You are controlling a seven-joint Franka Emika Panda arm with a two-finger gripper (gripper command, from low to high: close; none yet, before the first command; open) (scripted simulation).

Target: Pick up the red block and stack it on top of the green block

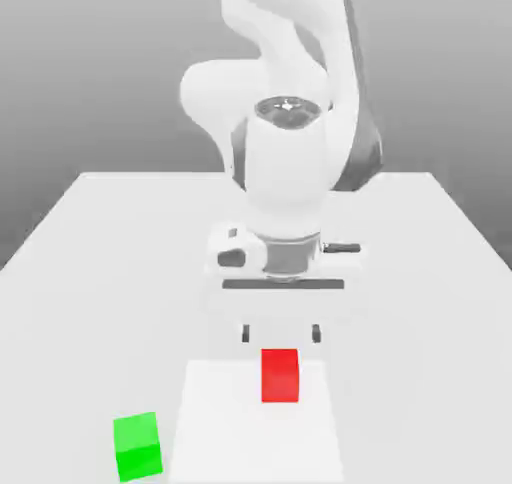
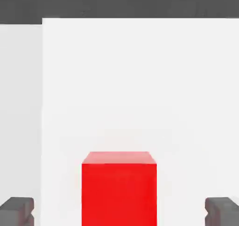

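Green block (image 1: 137,447): exterior view's left, beside the white panel (image 1: 255,427); no green in hand view.
Gripper (image 1: 281,334): fingers wide apart, above red block.
Red block (image 1: 280,376): on the panel, in both views.
Writing: none legible.

Simulated lab — white robot arm (image 1: 287,162)

The arm hangs down to its gripper (image 1: 281,334), fingers (image 1: 246,334) spread on either side of the hand's centre, wrist seemingly upright above.
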